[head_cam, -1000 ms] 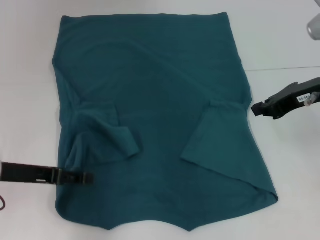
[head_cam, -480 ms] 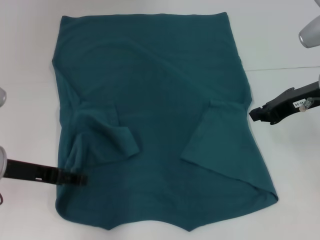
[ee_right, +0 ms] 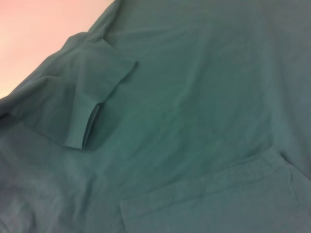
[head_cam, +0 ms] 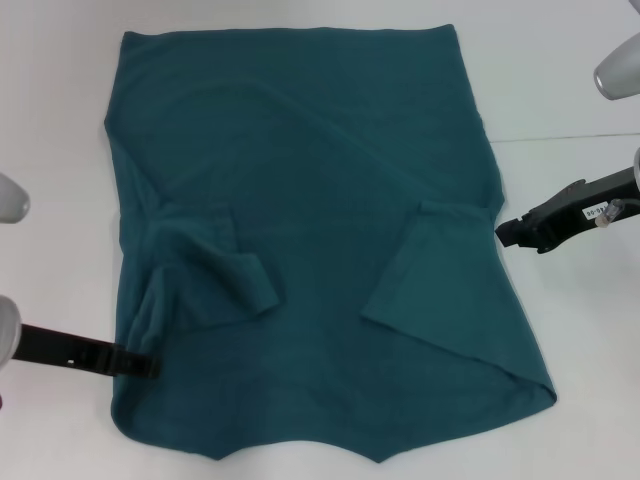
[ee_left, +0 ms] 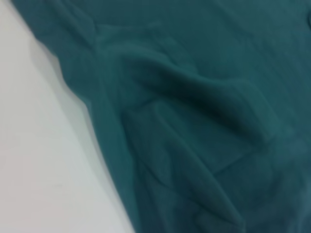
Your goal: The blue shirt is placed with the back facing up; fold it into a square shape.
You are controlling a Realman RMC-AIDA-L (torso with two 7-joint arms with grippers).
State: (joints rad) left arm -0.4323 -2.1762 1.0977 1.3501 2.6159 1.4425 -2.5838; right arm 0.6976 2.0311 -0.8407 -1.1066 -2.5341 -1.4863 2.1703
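Observation:
The blue shirt [head_cam: 320, 180] lies flat on the white table [head_cam: 580, 350], plain side up, and fills most of the head view. Both short sleeves are folded inward: one crumpled at the left [head_cam: 215, 275], one flat at the right [head_cam: 410, 270]. My left gripper [head_cam: 148, 366] sits low at the shirt's left edge near the bottom corner. My right gripper [head_cam: 508, 233] hovers just off the shirt's right edge, beside the folded right sleeve. The left wrist view shows the shirt's [ee_left: 204, 97] wrinkled edge against the table. In the right wrist view the shirt [ee_right: 194, 97] and a folded sleeve [ee_right: 92, 92] fill the picture.
Bare white table surrounds the shirt on the left and right. A thin seam line [head_cam: 570, 135] crosses the table at the right. Grey arm segments show at the right top [head_cam: 615, 70] and the left edge [head_cam: 10, 200].
My left gripper has drawn back leftward from over the shirt to its left edge. My right gripper has edged slightly toward the shirt. The shirt itself lies as before.

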